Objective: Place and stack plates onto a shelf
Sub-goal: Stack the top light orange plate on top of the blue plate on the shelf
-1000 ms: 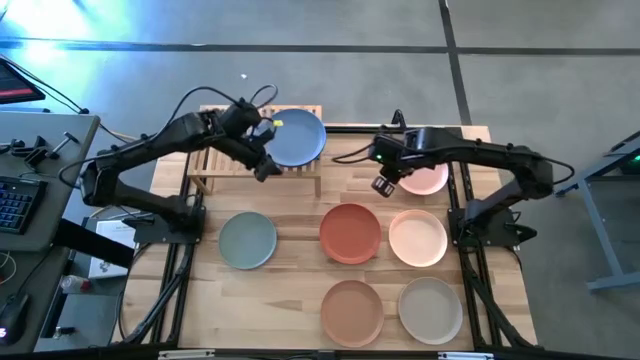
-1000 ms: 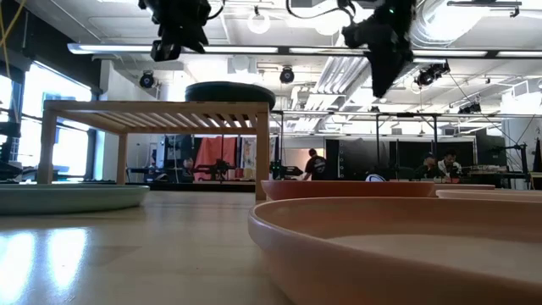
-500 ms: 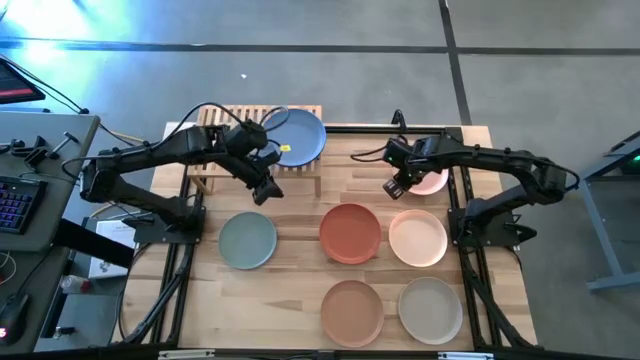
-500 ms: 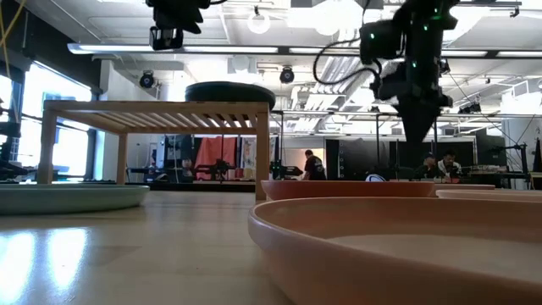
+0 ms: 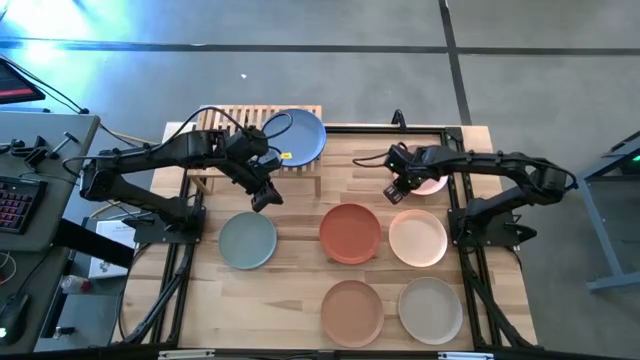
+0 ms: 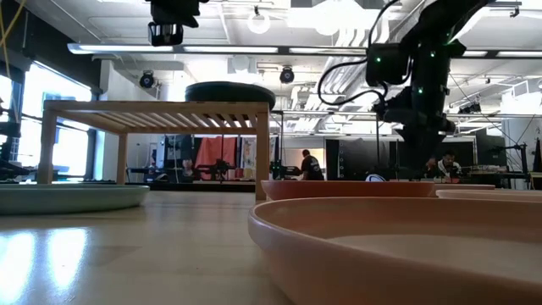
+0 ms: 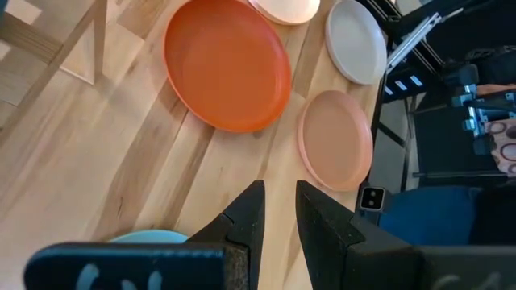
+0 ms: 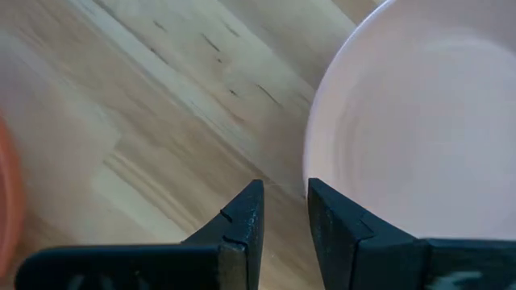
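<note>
A blue plate [image 5: 297, 136] lies flat on the right half of the light-wood shelf [image 5: 232, 132] at the far left. My left gripper [image 5: 263, 198] hangs over bare table between the shelf and the sage green plate [image 5: 247, 240]. Its fingers [image 7: 250, 211] stand a narrow gap apart with nothing between them. My right gripper [image 5: 393, 192] points down, low over the left rim of the pink plate [image 8: 403, 137]. It too is narrowly open, with nothing between its fingers, and I see no touch on the rim.
On the table lie a terracotta plate [image 5: 350, 232], a peach plate [image 5: 417, 238], a tan-orange plate [image 5: 352, 310] and a beige plate [image 5: 430, 308]. The left half of the shelf's slatted top is bare. People and equipment show far behind the table in the low view.
My left gripper has drawn away from the blue plate on the shelf, toward the table's near edge, and now hangs over the table by the sage green plate. My right gripper has come down toward the pink plate's left rim. No plate has moved.
</note>
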